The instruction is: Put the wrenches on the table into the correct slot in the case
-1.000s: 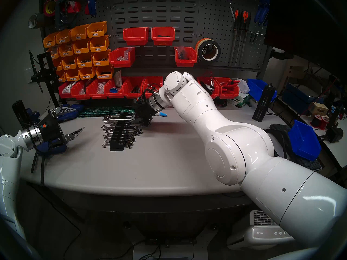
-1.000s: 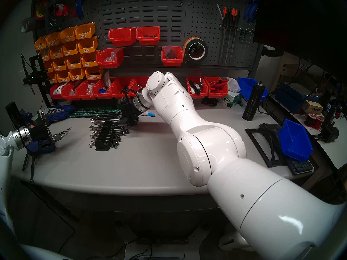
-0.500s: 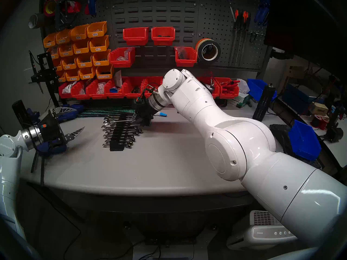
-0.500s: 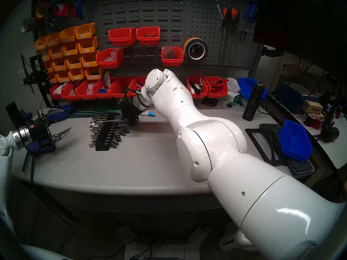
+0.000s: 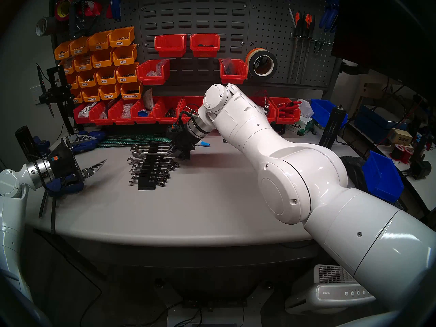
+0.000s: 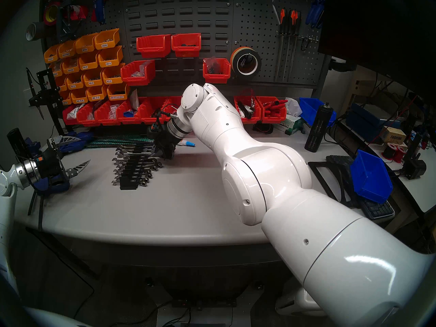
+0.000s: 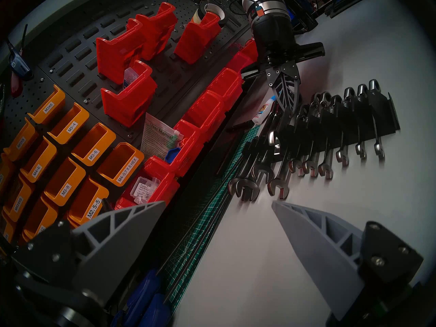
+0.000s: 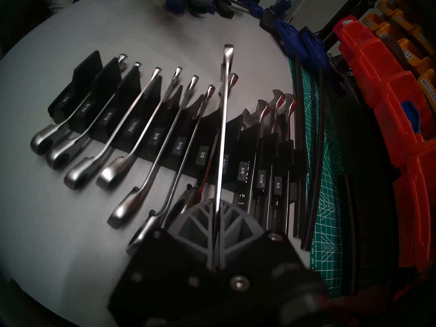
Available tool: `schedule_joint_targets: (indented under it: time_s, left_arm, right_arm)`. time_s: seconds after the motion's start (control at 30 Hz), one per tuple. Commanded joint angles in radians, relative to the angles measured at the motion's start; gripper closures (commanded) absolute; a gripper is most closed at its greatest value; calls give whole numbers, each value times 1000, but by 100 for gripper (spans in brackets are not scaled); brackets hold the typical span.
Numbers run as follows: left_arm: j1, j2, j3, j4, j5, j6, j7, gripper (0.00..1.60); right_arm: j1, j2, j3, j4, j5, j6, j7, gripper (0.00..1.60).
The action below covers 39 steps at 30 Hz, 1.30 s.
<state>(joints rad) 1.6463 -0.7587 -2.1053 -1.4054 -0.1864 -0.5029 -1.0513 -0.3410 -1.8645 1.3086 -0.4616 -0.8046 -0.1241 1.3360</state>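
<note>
One chrome wrench sits pinched edge-on between the clenched fingers of the right gripper, held near its ring end, above the black rack at the slot between the 1/2 and 5/8 labels. It looks stiff, fairly heavy and slick, so a grip on the flat shank is probably safest. Its long axis runs up the right wrist frame, open jaw toward the top. At the head view's left, the left gripper hangs released, empty.
</note>
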Motion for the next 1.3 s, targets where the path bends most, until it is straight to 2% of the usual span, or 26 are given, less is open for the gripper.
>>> schedule_joint_targets:
  time_s: [0.0, 0.77, 1.27]
  left_arm:
    - [-21, 13, -19, -13, -14, 2, 6, 0]
    - [-21, 13, -19, -13, -14, 2, 6, 0]
    - [-21, 13, -18, -13, -14, 2, 6, 0]
  right_arm:
    - [42, -2, 5, -28, 1, 6, -1, 160]
    - [40, -5, 22, -18, 2, 8, -23, 160]
    - [27, -7, 45, -52, 11, 8, -40, 160]
